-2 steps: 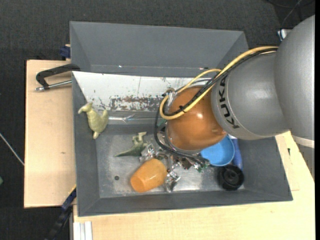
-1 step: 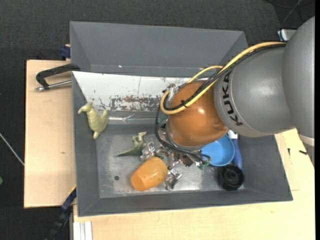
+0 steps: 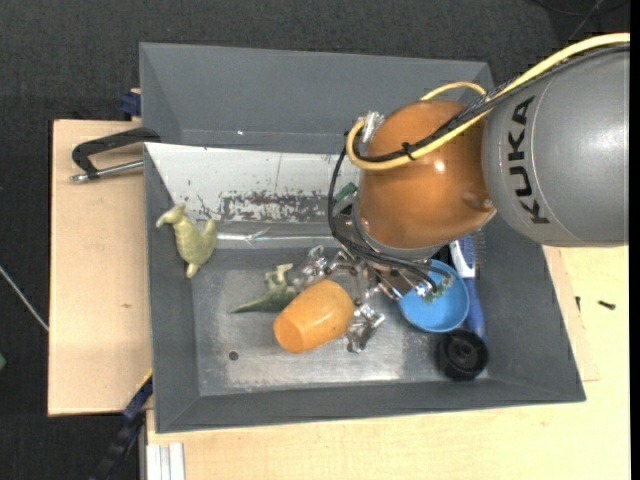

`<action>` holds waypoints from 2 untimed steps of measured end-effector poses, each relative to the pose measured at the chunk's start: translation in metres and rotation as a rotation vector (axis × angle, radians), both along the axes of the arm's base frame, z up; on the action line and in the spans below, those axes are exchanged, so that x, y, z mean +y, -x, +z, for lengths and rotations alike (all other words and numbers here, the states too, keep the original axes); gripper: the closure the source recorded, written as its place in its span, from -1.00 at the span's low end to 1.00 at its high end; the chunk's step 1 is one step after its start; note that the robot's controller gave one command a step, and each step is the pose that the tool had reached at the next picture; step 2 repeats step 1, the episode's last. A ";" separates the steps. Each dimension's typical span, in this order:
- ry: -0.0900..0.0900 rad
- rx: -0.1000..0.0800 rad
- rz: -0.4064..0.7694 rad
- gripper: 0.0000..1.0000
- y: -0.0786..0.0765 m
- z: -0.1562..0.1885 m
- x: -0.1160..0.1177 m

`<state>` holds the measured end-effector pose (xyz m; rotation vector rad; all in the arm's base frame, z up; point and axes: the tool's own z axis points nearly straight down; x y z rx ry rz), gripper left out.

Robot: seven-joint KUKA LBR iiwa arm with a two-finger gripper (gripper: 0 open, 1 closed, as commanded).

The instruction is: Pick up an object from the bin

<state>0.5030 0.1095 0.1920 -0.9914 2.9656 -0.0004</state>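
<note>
Grey metal bin (image 3: 300, 98), near its middle: my arm points down, pincer (image 3: 341, 295) spread wide beside a smooth, rounded orange cup (image 3: 308, 320).

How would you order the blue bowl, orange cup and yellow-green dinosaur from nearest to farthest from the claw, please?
1. Orange cup, right beside the claw, mid-bin.
2. Blue bowl, on the view's right.
3. Yellow-green dinosaur, at the left wall.

Robotics lab, test cell. Evidence: grey KUKA-branded industrial arm (image 3: 570, 158) trailing a yellow cable (image 3: 560, 61); 1 grey metal bin (image 3: 300, 98) on light wooden boards, stocked with small mismatched props: toy dinosaur (image 3: 190, 240), orange cup (image 3: 312, 318), blue cup (image 3: 435, 310).
</note>
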 end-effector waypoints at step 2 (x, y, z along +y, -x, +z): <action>0.001 0.007 -0.001 1.00 -0.001 0.001 0.001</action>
